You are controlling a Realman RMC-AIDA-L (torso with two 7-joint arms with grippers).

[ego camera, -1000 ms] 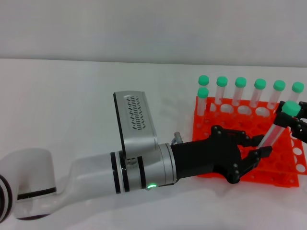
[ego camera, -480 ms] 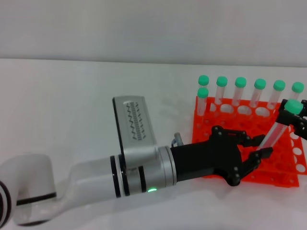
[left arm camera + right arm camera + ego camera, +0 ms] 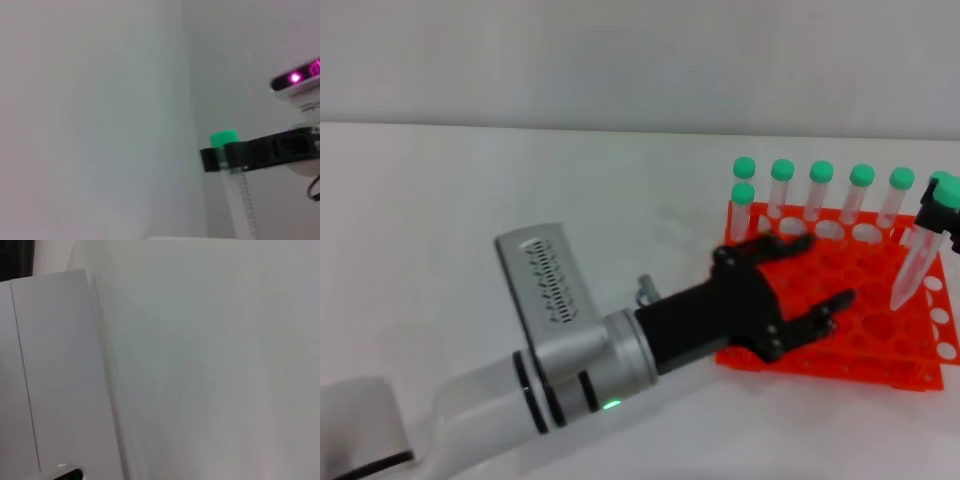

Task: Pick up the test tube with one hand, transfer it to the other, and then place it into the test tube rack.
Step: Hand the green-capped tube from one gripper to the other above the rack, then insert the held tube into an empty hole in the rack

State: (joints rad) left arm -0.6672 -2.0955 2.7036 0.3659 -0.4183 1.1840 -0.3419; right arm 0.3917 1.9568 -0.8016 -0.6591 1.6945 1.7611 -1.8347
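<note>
Right gripper (image 3: 942, 212) pinching test tube (image 3: 912, 270) above test tube rack (image 3: 840, 300); left gripper (image 3: 810, 290) spread, empty.

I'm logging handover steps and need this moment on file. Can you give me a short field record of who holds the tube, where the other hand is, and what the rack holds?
tube holder: right black multi-fingered gripper, shut just below the green cap of the slim clear plastic test tube
tube pose: roughly upright, pointed tip down, above the rack's right side
left black multi-fingered gripper: fingers spread, empty, over the rack's near-left part
bright orange-red plastic rack: seven green-capped tubes standing along the far rows
step left: tube not yet seated in a hole
</note>
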